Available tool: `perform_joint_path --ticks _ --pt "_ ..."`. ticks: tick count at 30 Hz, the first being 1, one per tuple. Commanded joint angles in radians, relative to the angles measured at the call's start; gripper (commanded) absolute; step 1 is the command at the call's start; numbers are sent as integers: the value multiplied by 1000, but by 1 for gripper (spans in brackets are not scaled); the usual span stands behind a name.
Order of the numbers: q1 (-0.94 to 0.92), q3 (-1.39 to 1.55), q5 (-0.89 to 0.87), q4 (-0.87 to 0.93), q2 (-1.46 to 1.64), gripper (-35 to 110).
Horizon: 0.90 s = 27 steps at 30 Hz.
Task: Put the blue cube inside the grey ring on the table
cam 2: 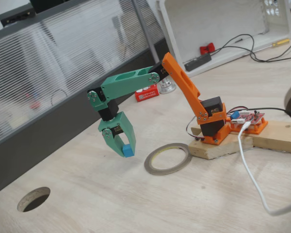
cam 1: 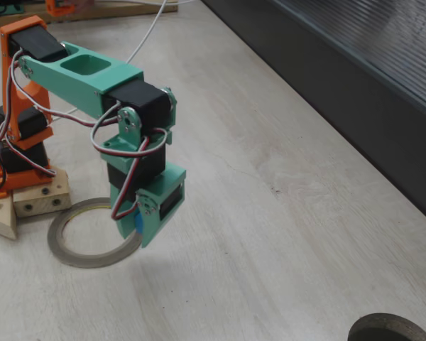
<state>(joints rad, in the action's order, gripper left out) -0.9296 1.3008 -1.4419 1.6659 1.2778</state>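
In a fixed view, the gripper (cam 1: 143, 224) clasps one blue cube (cam 1: 138, 223) above the right rim of one grey ring (cam 1: 92, 233). In another fixed view, the cube (cam 2: 128, 151) hangs clamped above the table (cam 2: 111, 194), the ring (cam 2: 168, 158) just right; a round hole (cam 2: 34, 198) lies lower left.

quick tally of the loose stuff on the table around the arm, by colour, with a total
blue: 1, the blue cube, gripped in the gripper
grey: 1, the grey ring, flat on the table
red: 2, a small red box and a red clip-like thing farther back
total: 4
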Motion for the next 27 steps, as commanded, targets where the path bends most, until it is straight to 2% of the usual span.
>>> perform_joint_path --ticks 1,11,19,27 --pt "-23 -8 -17 14 58 3" --pt "-25 18 -17 14 155 3" --pt "-25 382 -17 3 365 3" --pt "-25 591 -9 0 546 4"
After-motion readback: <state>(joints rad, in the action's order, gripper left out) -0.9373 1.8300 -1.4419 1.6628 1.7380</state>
